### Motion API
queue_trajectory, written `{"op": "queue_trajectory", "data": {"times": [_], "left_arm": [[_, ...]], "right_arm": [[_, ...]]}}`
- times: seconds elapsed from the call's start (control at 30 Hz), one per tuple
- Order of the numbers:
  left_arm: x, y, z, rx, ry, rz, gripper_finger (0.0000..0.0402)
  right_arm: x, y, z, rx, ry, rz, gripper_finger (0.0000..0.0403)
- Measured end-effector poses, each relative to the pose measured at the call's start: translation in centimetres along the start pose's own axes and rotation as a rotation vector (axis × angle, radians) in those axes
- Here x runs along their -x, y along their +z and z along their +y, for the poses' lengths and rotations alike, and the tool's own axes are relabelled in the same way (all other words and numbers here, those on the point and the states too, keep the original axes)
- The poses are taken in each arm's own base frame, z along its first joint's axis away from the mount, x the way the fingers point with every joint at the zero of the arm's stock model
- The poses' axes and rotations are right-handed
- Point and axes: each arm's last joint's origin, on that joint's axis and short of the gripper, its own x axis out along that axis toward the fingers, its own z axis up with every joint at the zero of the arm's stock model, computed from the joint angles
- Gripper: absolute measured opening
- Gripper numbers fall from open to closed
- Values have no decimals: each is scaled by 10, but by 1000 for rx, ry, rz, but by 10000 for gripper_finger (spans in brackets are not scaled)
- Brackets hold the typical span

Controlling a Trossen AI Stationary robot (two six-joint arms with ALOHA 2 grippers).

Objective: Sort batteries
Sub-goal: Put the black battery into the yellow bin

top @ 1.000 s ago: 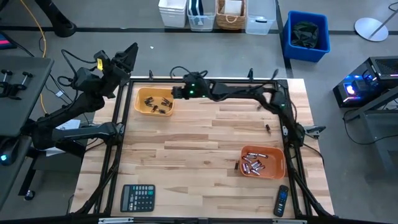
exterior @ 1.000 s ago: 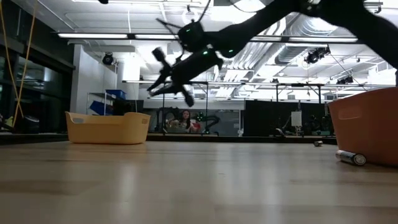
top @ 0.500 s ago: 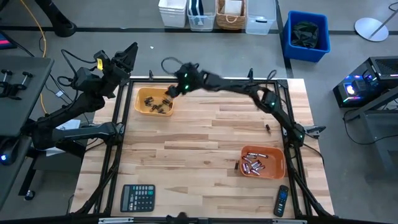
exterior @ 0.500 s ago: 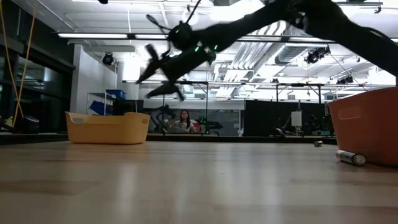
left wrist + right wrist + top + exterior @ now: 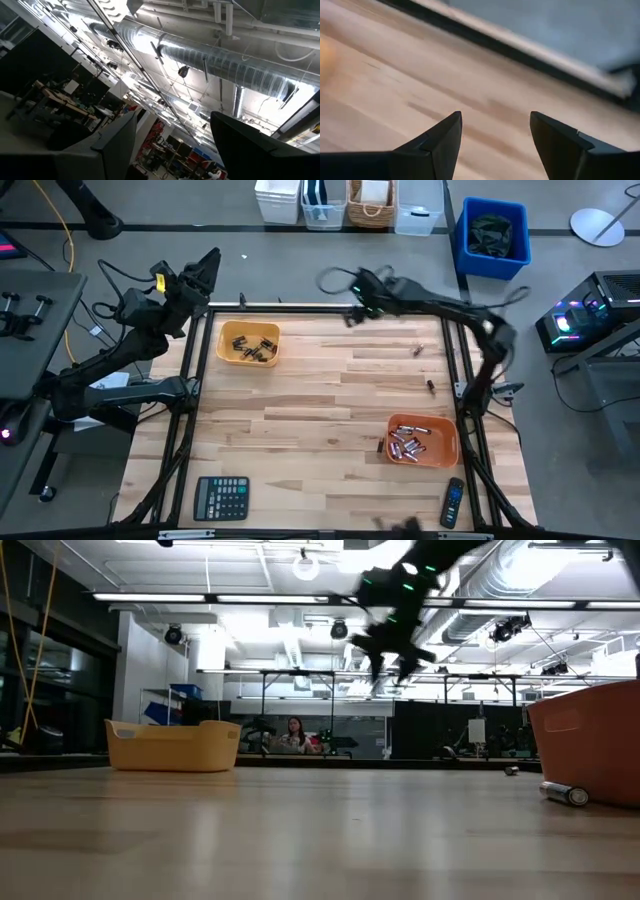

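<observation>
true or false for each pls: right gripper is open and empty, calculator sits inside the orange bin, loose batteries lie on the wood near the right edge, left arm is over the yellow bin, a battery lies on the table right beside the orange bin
1. The right gripper is open and empty. True.
2. The calculator sits inside the orange bin. False: it lies on the table near the front left corner.
3. Loose batteries lie on the wood near the right edge. True.
4. The left gripper is over the yellow bin. False: it is raised beyond the table's far left corner.
5. A battery lies on the table beside the orange bin. True.
</observation>
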Motion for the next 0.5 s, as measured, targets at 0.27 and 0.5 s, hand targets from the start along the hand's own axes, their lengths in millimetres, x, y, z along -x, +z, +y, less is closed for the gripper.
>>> {"op": "queue_trajectory", "data": {"times": [0.27,0.5], "left_arm": [[0,0,1,-4,7,-4,248],[0,1,1,-3,14,-9,248]], "right_arm": [[-1,-108,-94,-398,-259,79,231],[-25,-160,-115,-755,-329,33,231]]}}
